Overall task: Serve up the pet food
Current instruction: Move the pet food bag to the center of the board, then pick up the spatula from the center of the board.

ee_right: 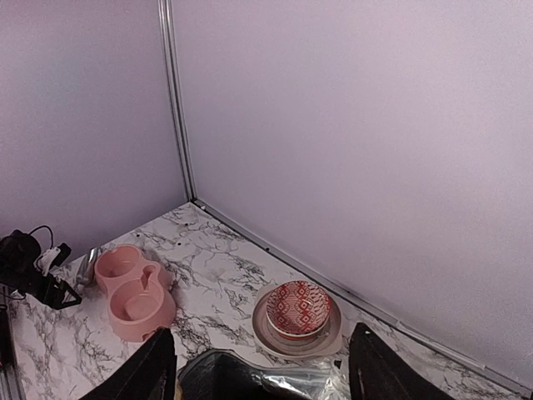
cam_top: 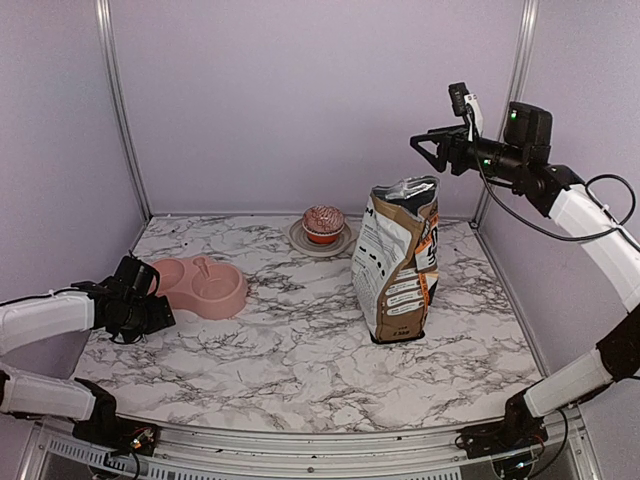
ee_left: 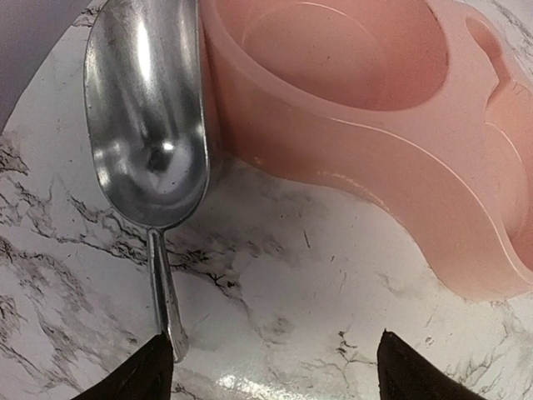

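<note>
No kibble shows in any view. The white-and-brown paper bag (cam_top: 398, 262) stands upright at mid-right, its top open (ee_right: 250, 379); I cannot see inside it. My right gripper (cam_top: 425, 152) is open and empty, high above the bag, with its fingers either side of the bag mouth in the right wrist view (ee_right: 265, 375). A pink double pet bowl (cam_top: 205, 287) sits at the left, both wells empty (ee_left: 358, 75). A metal scoop (ee_left: 146, 108) lies beside the bowl, empty. My left gripper (ee_left: 275, 375) is open, low over the table, its left fingertip (ee_left: 154, 371) at the scoop handle's end.
A red-and-white patterned round item (cam_top: 323, 222) sits on a small beige plate (cam_top: 342, 241) at the back, near the bag; it also shows in the right wrist view (ee_right: 297, 307). Purple walls with metal posts close in the back and sides.
</note>
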You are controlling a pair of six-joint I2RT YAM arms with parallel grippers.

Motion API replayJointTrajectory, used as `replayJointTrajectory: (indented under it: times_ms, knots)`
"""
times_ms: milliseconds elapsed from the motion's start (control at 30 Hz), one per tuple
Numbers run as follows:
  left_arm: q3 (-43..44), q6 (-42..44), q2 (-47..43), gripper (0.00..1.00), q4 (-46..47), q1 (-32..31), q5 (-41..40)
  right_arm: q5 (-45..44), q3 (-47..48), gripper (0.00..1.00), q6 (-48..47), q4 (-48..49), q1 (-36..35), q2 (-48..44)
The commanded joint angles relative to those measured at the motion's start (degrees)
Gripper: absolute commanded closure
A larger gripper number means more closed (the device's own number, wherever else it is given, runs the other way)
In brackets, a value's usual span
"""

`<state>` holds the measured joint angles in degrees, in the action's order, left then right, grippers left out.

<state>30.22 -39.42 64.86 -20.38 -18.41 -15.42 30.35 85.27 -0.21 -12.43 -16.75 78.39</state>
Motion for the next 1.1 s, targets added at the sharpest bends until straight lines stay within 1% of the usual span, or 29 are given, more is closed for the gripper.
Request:
replayJointTrajectory:
  times_ms: [0, 167, 433, 533, 667, 867, 1067]
  knots:
    - [-0.35, 0.91, 2.4, 0.17, 1.77, 0.35, -0.11, -0.25, 0.28, 0.32, 0.21, 1.12, 0.18, 0.22]
    - [-0.42, 0.18, 2.21, 0.19, 0.77, 0.67, -3.23, -0.14, 0.22, 0.32, 0.21, 0.93, 0.22, 0.86]
    - [1.72, 0.57, 1.04, 0.22, -3.99, 4.2, -6.38, -0.45, 0.37, 0.32, -0.12, 0.76, 0.21, 1.33]
    - [1.42, 1.18, 1.1, 0.22, -3.97, 6.01, -5.79, -0.53, 0.25, 0.32, -0.15, 0.82, 0.18, 1.49]
    - [0.16, 1.6, 2.55, 0.3, -0.99, 7.38, -3.12, -0.54, 0.24, 0.32, -0.28, 0.83, 0.3, 1.81]
    - [-1.41, 2.72, 5.22, 0.46, 4.91, 9.96, 1.68, -0.76, 0.25, 0.32, -0.46, 0.52, 0.23, 1.86]
    - [-1.42, 3.75, 8.42, 0.56, 6.9, 11.91, 2.66, -0.86, 0.25, 0.32, -0.47, 0.3, 0.18, 1.85]
